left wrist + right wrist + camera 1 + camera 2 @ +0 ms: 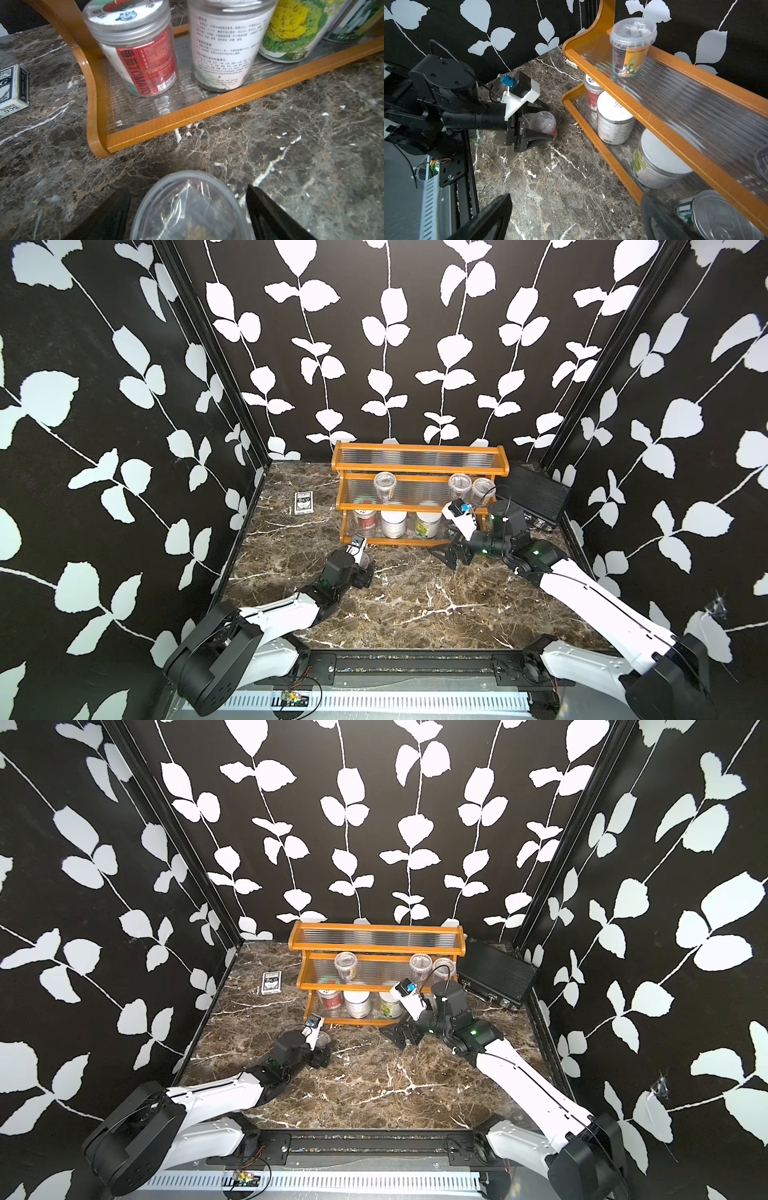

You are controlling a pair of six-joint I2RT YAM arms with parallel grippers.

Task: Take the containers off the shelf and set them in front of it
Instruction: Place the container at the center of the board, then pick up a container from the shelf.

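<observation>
The orange-brown shelf (419, 467) (376, 946) stands at the back of the table. Three clear lidded cups (384, 485) (419, 966) sit on its middle tier. Its bottom tier holds a red tomato jar (141, 52), a white jar (224, 47), a yellow-green jar (295, 31) and a pull-tab tin (720, 218). Another clear cup (542, 120) (187, 207) stands on the marble before the shelf's left end, between the spread jaws of my left gripper (551, 122), with a gap at one finger (270, 212). My right gripper (446, 556) (576, 199) hangs open and empty near the tin.
A flat "BCG" card box (303, 504) lies left of the shelf. A black ribbed case (534, 493) leans at the back right corner. Patterned walls close in three sides. The marble table (415, 601) stretches between the shelf and the arm bases.
</observation>
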